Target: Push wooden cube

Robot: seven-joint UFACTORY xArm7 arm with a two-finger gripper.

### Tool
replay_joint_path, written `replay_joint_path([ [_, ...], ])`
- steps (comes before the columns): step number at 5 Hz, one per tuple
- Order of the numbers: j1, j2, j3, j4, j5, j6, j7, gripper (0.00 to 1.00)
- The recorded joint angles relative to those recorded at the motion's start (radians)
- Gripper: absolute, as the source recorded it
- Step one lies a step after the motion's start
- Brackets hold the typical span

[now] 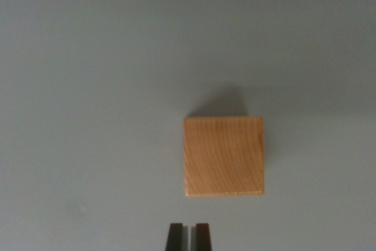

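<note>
Here is the wooden cube (223, 156), sitting flat on the plain grey worktop (88, 86), just right of centre in the wrist view and a touch below the middle. Its pale top face shows curved grain lines, its edges run square to the frame, and a soft shadow spills off its far side onto the worktop. Below the cube, at the very bottom edge of the view, the gripper (188, 236) pokes in: two dark fingertips side by side with only a thin pale sliver between them, so the jaws stand together, holding nothing. The gripper sits near the cube's near-left corner, slightly toward the wrist view's left of it, and a strip of bare worktop separates the two, no contact.
</note>
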Motion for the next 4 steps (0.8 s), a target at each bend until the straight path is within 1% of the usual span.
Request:
replay_joint_path([
  [1,-0.0044,0.01,-0.004,-0.032,-0.0027,-0.041,-0.01,0.0],
  [2,-0.0044,0.01,-0.004,-0.032,-0.0027,-0.041,-0.01,0.0],
  [3,-0.0085,0.019,-0.007,-0.063,-0.0052,-0.079,-0.019,0.0],
  [4,-0.0085,0.019,-0.007,-0.063,-0.0052,-0.079,-0.019,0.0],
])
